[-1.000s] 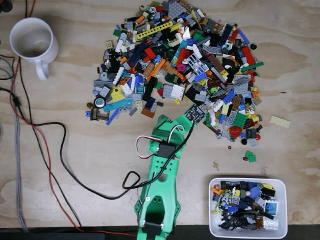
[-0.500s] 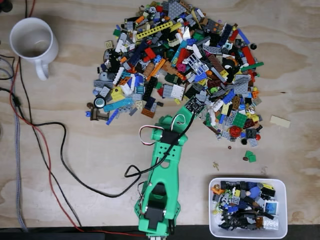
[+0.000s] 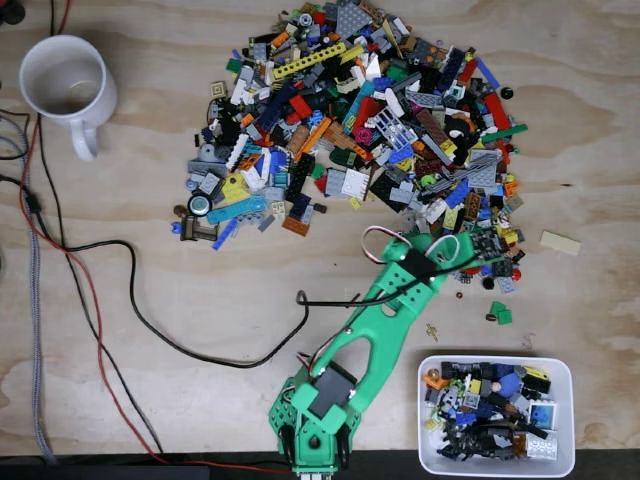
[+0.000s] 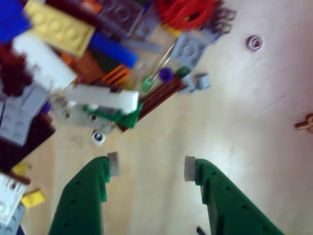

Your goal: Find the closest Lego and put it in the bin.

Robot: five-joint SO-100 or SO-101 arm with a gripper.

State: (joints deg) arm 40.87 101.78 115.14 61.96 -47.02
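In the wrist view the two green fingers [image 4: 149,166] stand apart, each tipped with a small grey pad [image 4: 113,163], and nothing but bare pale wood lies between them. Just beyond the tips is the near edge of the Lego pile [image 4: 73,58], blurred in this view: a long white bar [image 4: 102,99] lies across a green piece [image 4: 120,117] and a dark brown strip [image 4: 159,93]. Past these are a blue piece [image 4: 113,49], a yellow studded plate [image 4: 58,27], a small grey square plate [image 4: 192,49] and a red toothed part [image 4: 188,11] at the top edge. A small reddish-brown ring [image 4: 254,42] sits alone on the wood to the right.

In the fixed view the green arm [image 3: 370,330] rises from its base at the bottom edge and leans up and to the right, its wrist reaching the lower right fringe of the Lego pile [image 3: 360,130]. The bin [image 3: 495,470] sits on the desk [image 3: 150,300] at the lower right, just to the right of the arm: a shallow white rectangular tub with rounded corners, already holding a layer of mixed dark, blue and orange pieces. Two small green bricks [image 3: 500,313] lie apart between the bin and the pile, and a cream plate [image 3: 560,243] lies off to the right. Black and red cables [image 3: 100,290] run over the left of the desk, and a white mug [image 3: 65,85] stands at the far left corner.
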